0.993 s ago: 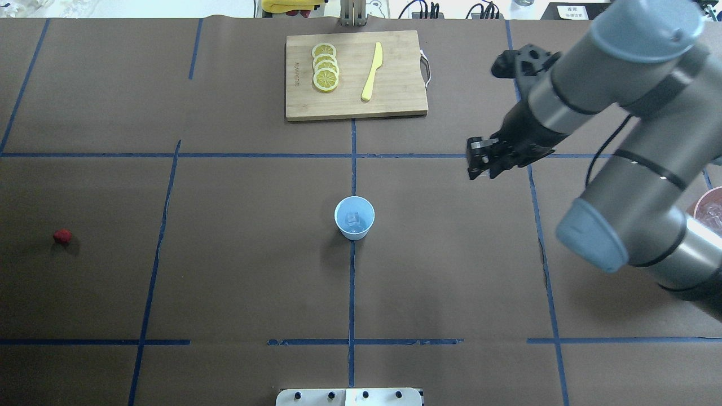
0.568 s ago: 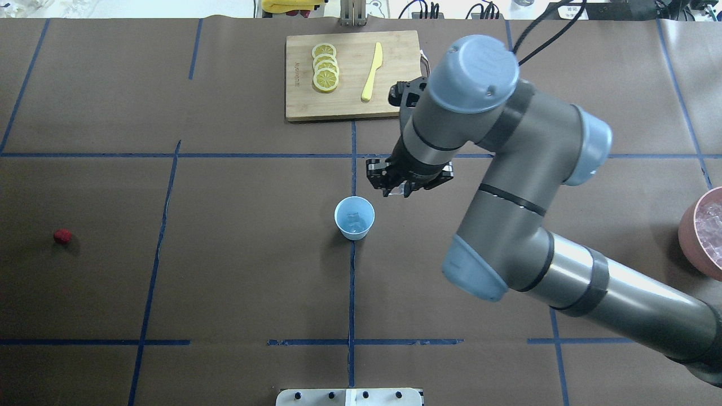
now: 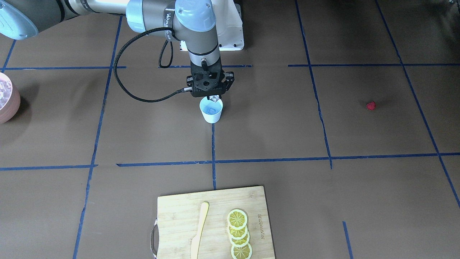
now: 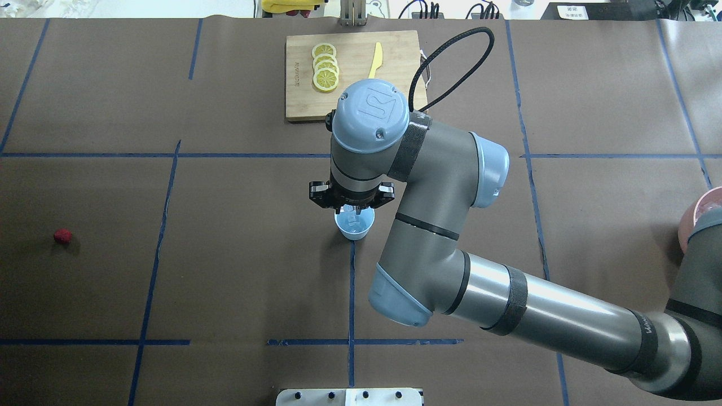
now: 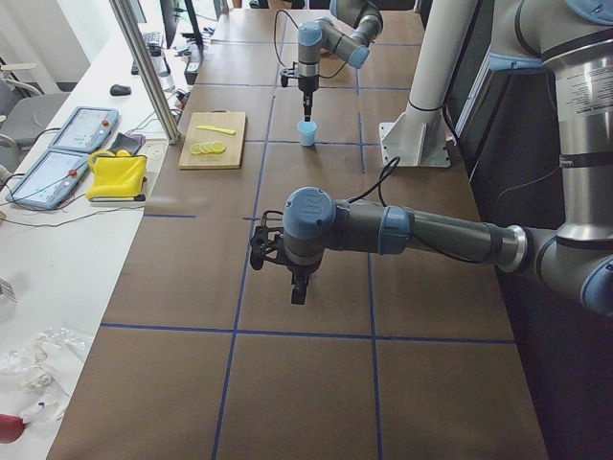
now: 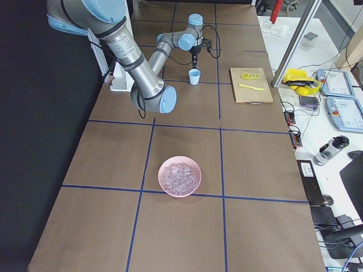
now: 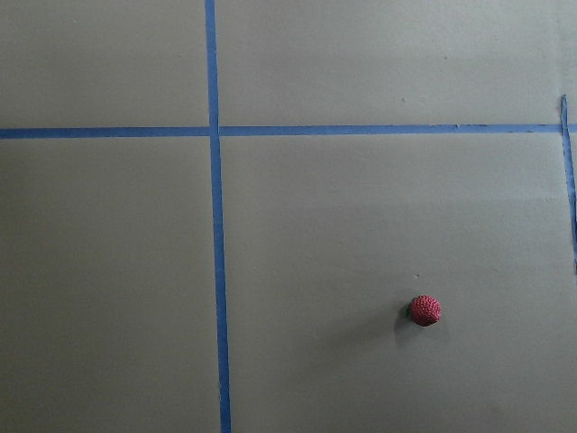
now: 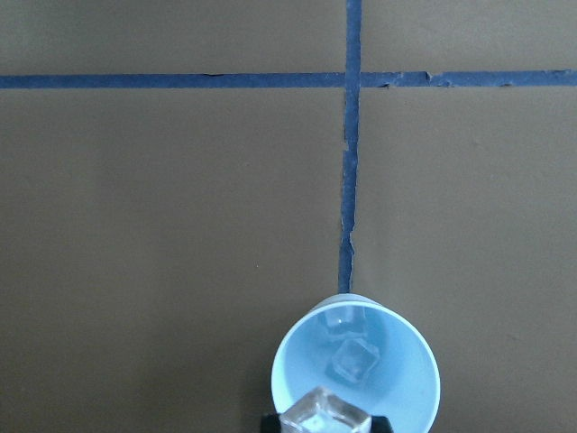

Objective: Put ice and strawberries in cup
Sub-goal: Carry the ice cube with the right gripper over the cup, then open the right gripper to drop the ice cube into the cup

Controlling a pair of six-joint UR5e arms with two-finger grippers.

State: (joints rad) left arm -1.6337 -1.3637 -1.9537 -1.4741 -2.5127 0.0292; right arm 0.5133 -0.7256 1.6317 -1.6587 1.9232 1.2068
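The small white cup [image 8: 410,361] with a pale-blue inside stands at the table's middle [image 4: 355,231] with two ice cubes [image 8: 352,361] in it. My right gripper [image 4: 352,213] hangs straight over the cup's mouth, shut on another clear ice cube [image 8: 325,417], which also shows in the front view [image 3: 215,98]. The tiny red strawberry [image 4: 62,236] lies alone far to the left; the left wrist view shows it on bare paper [image 7: 425,309]. My left gripper [image 5: 298,287] shows only in the exterior left view, so I cannot tell whether it is open or shut.
A pink bowl [image 6: 180,175] full of ice stands at the table's right end. A wooden cutting board [image 4: 304,104] with lemon slices [image 4: 325,66] and a yellow knife [image 4: 375,59] lies at the far middle. Blue tape lines cross the brown paper.
My right arm has swung from the right side leftward across the table with the ice cube and now hangs over the cup. The strawberry and cup have not moved.
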